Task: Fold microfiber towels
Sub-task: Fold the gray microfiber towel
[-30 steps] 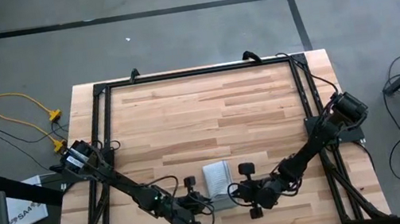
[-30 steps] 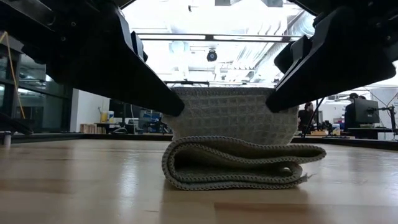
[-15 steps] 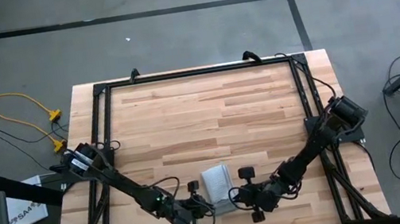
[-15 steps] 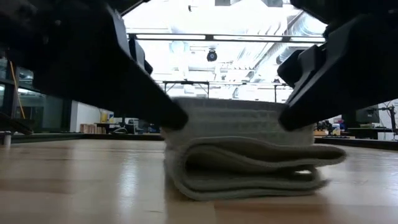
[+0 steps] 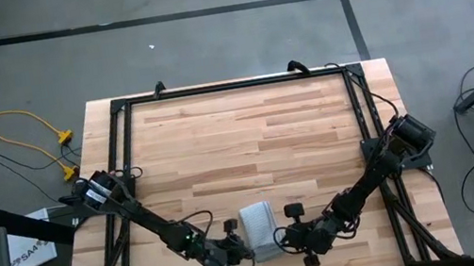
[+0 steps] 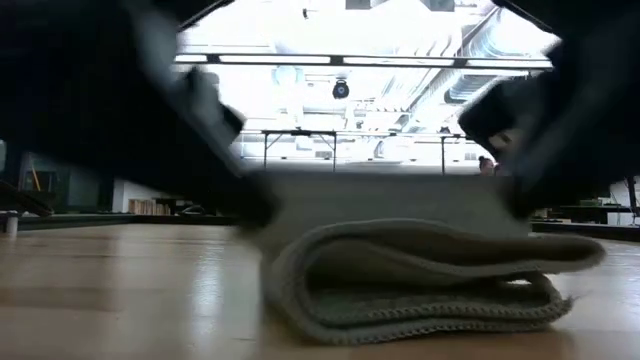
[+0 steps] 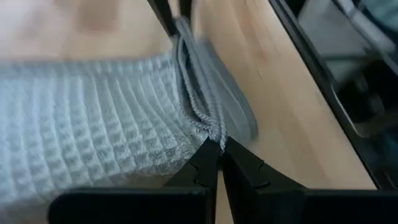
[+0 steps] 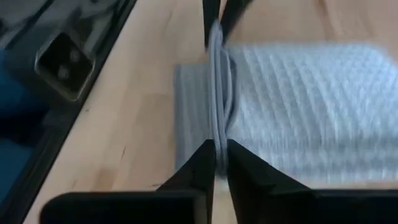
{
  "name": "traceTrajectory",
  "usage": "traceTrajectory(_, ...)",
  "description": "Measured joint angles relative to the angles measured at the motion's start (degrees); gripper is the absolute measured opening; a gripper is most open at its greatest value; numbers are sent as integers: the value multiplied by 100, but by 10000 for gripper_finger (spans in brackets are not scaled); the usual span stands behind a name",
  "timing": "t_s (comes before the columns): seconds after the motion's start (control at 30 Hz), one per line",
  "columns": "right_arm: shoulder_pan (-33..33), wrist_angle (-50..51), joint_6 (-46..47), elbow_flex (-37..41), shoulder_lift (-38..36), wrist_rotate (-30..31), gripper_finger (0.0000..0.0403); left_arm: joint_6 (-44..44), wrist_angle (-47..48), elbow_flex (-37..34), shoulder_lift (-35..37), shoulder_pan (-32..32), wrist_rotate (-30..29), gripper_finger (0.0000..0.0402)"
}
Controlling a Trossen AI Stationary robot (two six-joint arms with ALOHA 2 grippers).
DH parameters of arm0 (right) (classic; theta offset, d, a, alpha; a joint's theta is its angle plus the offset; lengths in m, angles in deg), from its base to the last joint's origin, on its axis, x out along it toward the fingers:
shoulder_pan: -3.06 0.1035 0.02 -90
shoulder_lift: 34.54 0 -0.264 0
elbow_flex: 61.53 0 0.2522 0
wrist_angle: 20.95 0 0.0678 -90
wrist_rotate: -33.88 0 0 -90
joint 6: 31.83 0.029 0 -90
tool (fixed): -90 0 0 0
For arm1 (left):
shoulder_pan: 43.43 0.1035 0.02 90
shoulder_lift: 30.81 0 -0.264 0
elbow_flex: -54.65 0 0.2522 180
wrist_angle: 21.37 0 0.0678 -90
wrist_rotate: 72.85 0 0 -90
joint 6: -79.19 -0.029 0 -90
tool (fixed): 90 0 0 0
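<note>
We see the wooden table (image 5: 246,131) bearing the folded grey microfiber towel (image 5: 257,219) near its front edge, long axis running front to back. Our left gripper (image 7: 219,149) and right gripper (image 8: 216,151) each pinch an opposite side edge of it.

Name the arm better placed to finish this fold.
Neither: both. The left gripper and right gripper each pinch an opposite corner of the towel near the table's front edge, so they likely share it.
</note>
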Motion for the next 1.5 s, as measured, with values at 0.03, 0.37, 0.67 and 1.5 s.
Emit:
traceTrajectory(0.03, 6, 49, 2, 14, 0, -101, 36, -2, 36, -9, 0, -14, 36, 15)
traceTrajectory(0.37, 7, -60, 15, 9, 4, -228, 94, -48, -263, -8, -4, -12, -4, 68)
traceTrajectory(0.67, 5, 52, -6, 7, 4, -219, 136, -170, -598, -8, -2, -7, -34, 151)
traceTrajectory(1.5, -374, -421, -448, -8, -405, -267, 71, -168, -1070, 5, 375, 34, -200, 200)
